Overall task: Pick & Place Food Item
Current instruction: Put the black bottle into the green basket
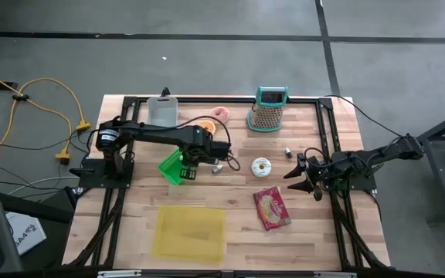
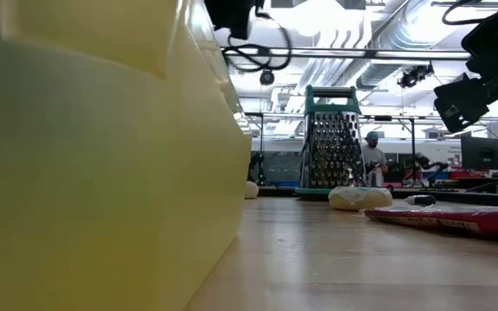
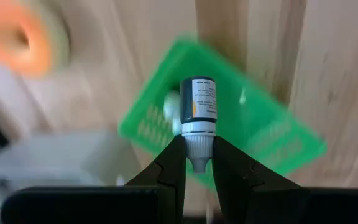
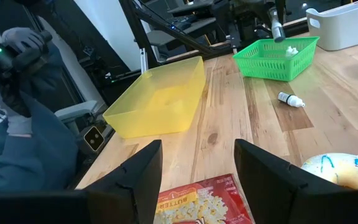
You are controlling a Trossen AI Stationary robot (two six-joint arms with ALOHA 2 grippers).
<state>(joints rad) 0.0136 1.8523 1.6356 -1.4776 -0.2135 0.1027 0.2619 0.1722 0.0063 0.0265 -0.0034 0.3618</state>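
My left gripper point(image 3: 197, 149) hangs over the green basket point(image 1: 174, 167), shut on a small dark dropper bottle point(image 3: 199, 106) with a white cap. The basket rests flat on the table left of centre, with a small white thing point(image 4: 291, 50) inside. A second small bottle point(image 4: 291, 99) lies on its side on the wood right of the basket. An iced donut point(image 1: 262, 165) and a red popcorn packet point(image 1: 272, 208) lie flat near my right gripper point(image 4: 197, 162), which stays open and level at the table's right side. My left gripper pinches the bottle's white cap end point(image 3: 197, 144) between its two fingers. The fingers come from above, pointing steeply down. The dark body sticks out past the fingertips, in line with them, lifted clear above the basket.
A yellow tray point(image 1: 190, 232) sits near the front edge. At the back stand a metal grater point(image 1: 268, 110), a white bin point(image 1: 162, 110), a pink donut point(image 1: 221, 113) and an orange one point(image 1: 205, 126). A person's dark sleeve point(image 4: 17, 124) shows beyond the table.
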